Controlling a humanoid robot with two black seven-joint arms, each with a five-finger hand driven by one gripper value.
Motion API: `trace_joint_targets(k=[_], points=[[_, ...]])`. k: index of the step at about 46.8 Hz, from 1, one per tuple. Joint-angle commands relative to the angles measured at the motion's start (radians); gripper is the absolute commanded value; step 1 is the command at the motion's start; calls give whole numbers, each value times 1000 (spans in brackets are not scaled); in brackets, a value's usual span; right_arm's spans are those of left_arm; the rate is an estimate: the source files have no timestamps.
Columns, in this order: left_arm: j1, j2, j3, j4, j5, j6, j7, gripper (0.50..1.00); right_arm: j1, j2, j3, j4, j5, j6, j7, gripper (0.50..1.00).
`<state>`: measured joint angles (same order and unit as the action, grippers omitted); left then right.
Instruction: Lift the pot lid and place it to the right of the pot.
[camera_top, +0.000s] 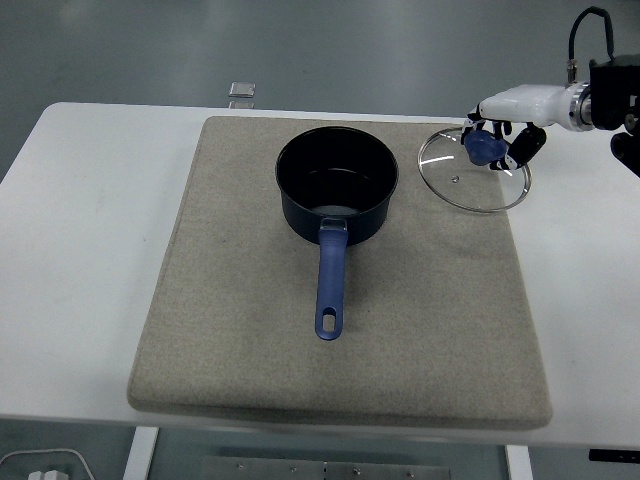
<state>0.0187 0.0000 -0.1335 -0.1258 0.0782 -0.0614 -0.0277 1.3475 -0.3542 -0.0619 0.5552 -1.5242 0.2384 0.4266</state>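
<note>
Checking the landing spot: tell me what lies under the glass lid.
Through the round glass lid with its blue knob show the grey felt mat and, at its right, the white table. The right hand covers the lid's far rim.

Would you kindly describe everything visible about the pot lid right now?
The pot lid is a round clear-glass disc with a thin metal rim, a small vent hole and a blue knob on top. It sits to the right of the pot, at the mat's far right corner, slightly tilted; whether it rests there I cannot tell. The right robot hand grips its knob.
</note>
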Motion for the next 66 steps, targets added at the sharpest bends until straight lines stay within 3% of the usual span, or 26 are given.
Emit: trace_joint_targets(k=[1,6,12,23,26,27,44,50,66], points=[[0,0,0,0,0,0,0,1000,-14,4,2,-1,1,-4,0,500],[0,0,0,0,0,0,0,1000,-21,6,5,-1,1,-5,-3,500],[1,0,0,0,0,0,0,1000,-41,17,5,-1,2,-5,-5,543],[1,0,0,0,0,0,0,1000,-56,18,7,-1,7,-24,-5,748],[1,0,0,0,0,0,0,1000,-56,18,8,-1,10,-24,-5,884],[1,0,0,0,0,0,0,1000,-56,18,8,-1,16,-24,-5,903],[0,0,0,0,0,0,0,1000,-8,-5,17,5,78,30,4,921],[0,0,0,0,0,0,0,1000,-7,-6,73,6,203,48,4,924],[1,0,0,0,0,0,0,1000,-10,-6,74,6,545,48,1,921]])
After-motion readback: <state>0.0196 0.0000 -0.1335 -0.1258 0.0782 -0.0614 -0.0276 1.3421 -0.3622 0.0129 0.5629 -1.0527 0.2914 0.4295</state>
